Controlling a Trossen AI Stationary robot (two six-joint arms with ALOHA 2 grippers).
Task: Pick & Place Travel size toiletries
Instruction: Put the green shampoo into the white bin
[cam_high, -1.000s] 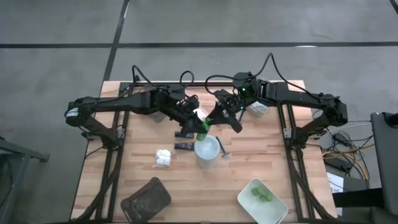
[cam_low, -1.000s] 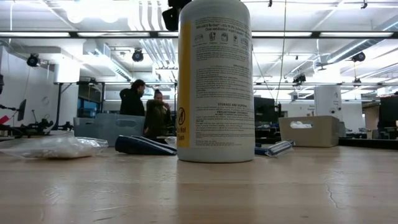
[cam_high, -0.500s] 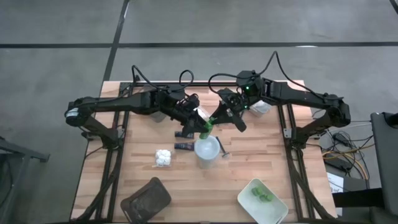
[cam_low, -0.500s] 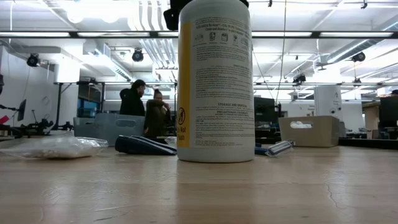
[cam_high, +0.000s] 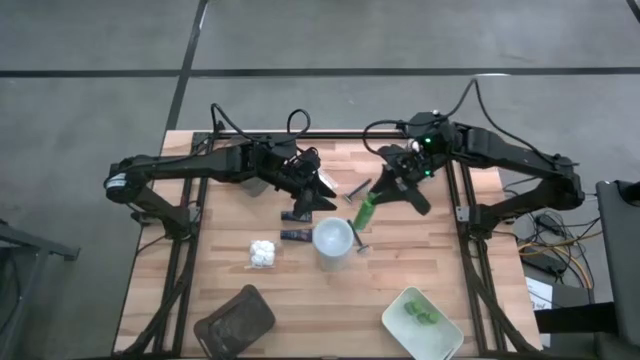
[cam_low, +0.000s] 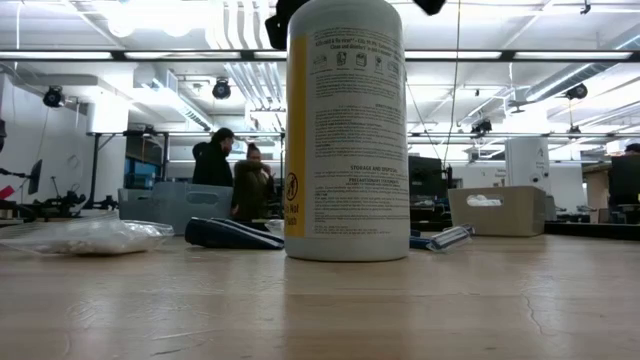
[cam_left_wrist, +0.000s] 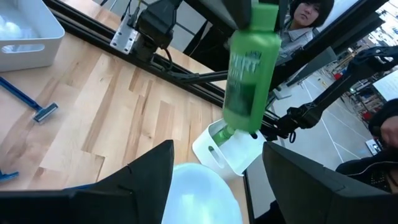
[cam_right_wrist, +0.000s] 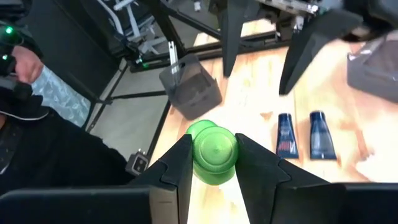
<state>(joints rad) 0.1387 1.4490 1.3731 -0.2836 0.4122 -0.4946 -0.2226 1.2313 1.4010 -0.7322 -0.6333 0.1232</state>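
Right gripper (cam_high: 385, 193) clamps a green bottle (cam_high: 364, 211) above the table; left gripper (cam_high: 322, 190) gapes beside the bottle (cam_high: 333, 238).

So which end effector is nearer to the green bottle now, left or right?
Right. The right end effector is shut on the green bottle at its cap end. The left end effector is open, apart from it, on the bottle's left.

Brown tray (cam_high: 235, 320) and white tray (cam_high: 421, 322) near table's (cam_high: 440, 255) front.
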